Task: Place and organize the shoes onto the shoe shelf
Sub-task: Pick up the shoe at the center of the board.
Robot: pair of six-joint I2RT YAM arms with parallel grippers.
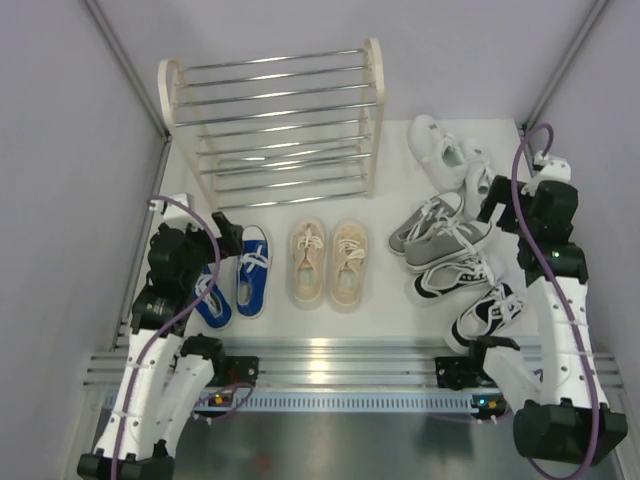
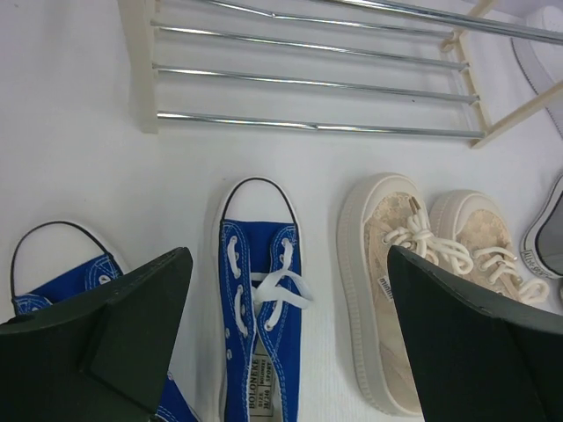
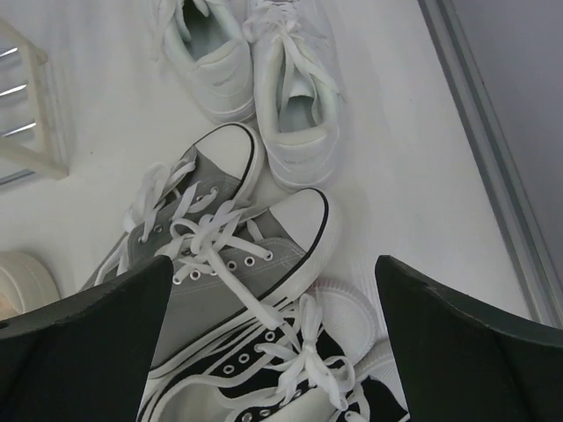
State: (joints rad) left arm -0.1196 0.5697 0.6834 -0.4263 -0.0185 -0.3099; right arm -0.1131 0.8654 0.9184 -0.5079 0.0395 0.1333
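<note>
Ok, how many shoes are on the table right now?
10: blue pair at left, one partly behind the left arm; beige pair centre; grey pair, black-and-white pair crowded at right; white pair behind them.

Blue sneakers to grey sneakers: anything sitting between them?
The beige pair, side by side, sits between the blue sneakers and grey sneakers; the top view shows it.

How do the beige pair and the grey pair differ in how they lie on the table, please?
The beige pair stands alone, shoes parallel, toes toward the shoe shelf; the grey pair lies slanted, crowded against the black-and-white shoes. Beige has cream laces, grey has white. Both are upright lace-ups, neither yet on the shelf.
</note>
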